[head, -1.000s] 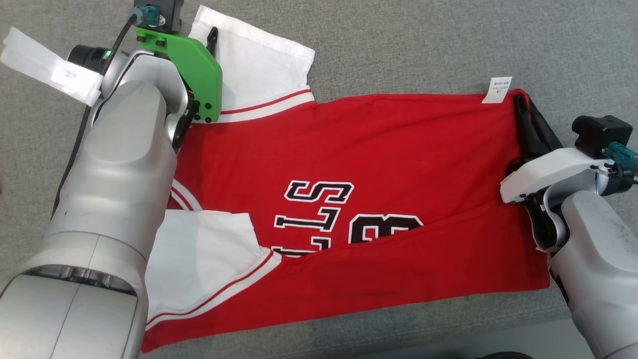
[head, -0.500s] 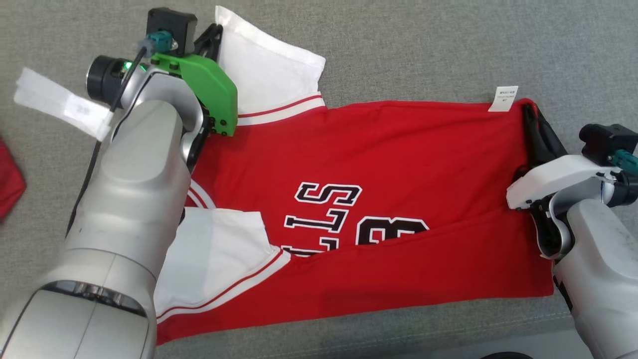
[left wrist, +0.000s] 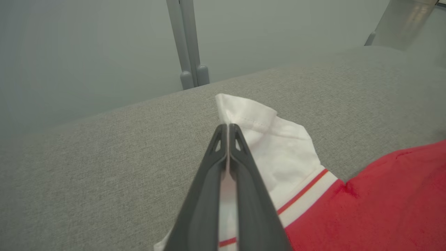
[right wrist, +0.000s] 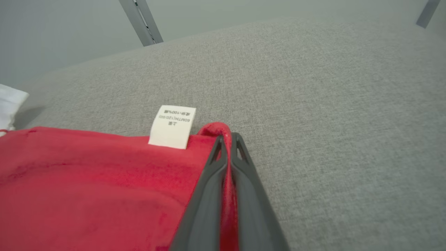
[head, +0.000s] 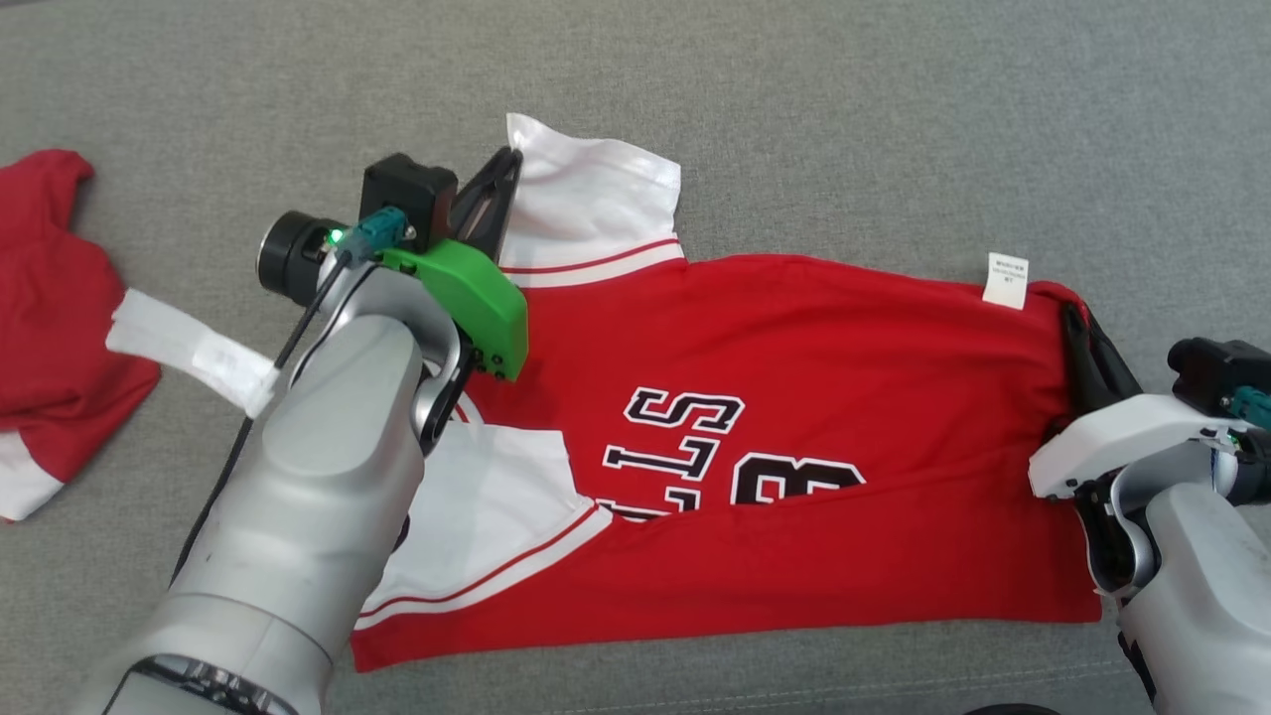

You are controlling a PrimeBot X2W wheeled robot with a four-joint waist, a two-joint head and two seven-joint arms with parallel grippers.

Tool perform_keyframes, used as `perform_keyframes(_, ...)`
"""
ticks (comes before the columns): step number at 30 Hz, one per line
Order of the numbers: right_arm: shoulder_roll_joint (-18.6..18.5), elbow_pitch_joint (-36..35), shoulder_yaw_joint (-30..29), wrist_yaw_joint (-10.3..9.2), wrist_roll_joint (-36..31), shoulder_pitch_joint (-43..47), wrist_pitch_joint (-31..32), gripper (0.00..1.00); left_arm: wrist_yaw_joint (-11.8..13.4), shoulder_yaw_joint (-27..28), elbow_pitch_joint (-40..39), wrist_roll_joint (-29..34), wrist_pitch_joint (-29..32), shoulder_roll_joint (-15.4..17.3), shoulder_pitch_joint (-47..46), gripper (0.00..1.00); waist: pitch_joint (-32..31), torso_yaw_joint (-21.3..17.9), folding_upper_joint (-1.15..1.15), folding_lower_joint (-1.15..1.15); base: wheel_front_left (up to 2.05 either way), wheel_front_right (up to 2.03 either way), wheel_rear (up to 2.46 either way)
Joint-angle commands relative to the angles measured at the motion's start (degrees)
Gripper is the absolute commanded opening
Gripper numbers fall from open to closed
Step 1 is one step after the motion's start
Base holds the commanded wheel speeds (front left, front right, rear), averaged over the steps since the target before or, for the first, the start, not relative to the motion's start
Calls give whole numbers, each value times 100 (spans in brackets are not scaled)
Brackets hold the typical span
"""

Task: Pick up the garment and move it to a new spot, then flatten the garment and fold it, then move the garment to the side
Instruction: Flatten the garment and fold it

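Garment (head: 794, 397): a red jersey with white sleeves and black lettering. It lies lengthwise across the grey cushion (head: 894, 119), stretched between the two grippers. It is mostly flat, with its near side folded over the front in a long flap.

Left gripper (left wrist: 228, 127): fingers pressed together, pinching the hem of the garment's far sleeve (head: 596, 199). The sleeve corner stands up in a small peak at the fingertips.

Right gripper (right wrist: 226, 136): clamped on the garment's far red hem corner, with red cloth showing between the fingers. The white label (right wrist: 172, 127) on the garment's edge sits just beside the fingertips.

Near sleeve (head: 496, 516): folded onto the garment's front, partly under the left forearm.

Second red cloth (head: 50, 298): crumpled on the cushion, well apart from the garment, beyond its sleeve end.
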Motion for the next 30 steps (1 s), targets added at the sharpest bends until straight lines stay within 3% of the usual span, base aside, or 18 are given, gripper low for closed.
perform_keyframes(1,0,-18,-27,-11,-62,96,2,0,-9,-16,-38,-42,-24,31,124,0,-264,150,0,0,0,0,0)
perform_keyframes(16,-24,-176,-346,-11,-129,739,2,0,72,47,-1929,27,-60,702,2187,0,-863,392,0,0,0,0,0)
perform_keyframes(30,-86,-141,-574,-11,-118,1073,2,0,121,486,-2871,26,-62,810,3734,0,-1057,505,0,0,0,0,0)
